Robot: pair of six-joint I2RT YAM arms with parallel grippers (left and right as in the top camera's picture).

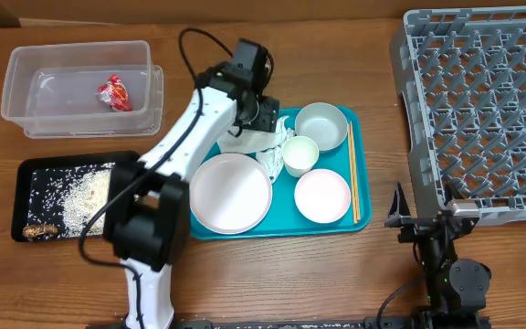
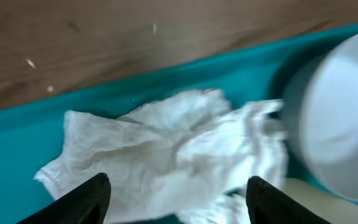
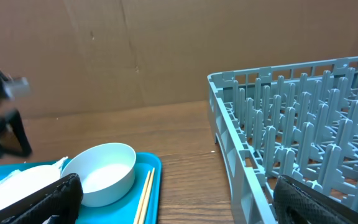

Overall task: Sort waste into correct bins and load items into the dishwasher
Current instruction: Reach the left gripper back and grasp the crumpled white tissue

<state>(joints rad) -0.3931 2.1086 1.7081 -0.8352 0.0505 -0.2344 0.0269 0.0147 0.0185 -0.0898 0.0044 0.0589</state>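
Step in hand: we judge it to be picking up the crumpled napkins (image 2: pixel 166 149) for the bins.
Left gripper (image 2: pixel 179 186): jaws spread wide, one finger on either side of the paper, holding nothing.
Where the napkins lie: on the teal tray (image 1: pixel 286 228), at 11 o'clock from its middle, beside the cup (image 1: pixel 300 155) and just left of the bowl (image 1: pixel 321 125).
Doing it well: we would come straight down, close on the thickest fold in the middle, and keep the 3 o'clock finger clear of the cup and the bowl.
Risk: a grip on a thin corner may let the rest trail and drag against the dishes.
Right gripper (image 3: pixel 176 186): jaws wide and holding nothing, parked at 5 o'clock on the table, near the rack's front edge.
Clear tub (image 1: pixel 78 47): at 10 o'clock on the table, holding only a red wrapper (image 1: pixel 114 92).
Black tray (image 1: pixel 26 206): at 8 o'clock, with rice scraps (image 1: pixel 80 192) and a brown bit in its near corner.
Teal tray, other contents: large plate (image 1: pixel 230 192) at 8 o'clock, pink plate (image 1: pixel 322 195) at 4 o'clock, chopsticks (image 1: pixel 352 174) along the 3 o'clock edge.
Rack (image 1: pixel 482 110): at 2 o'clock, nothing loaded.
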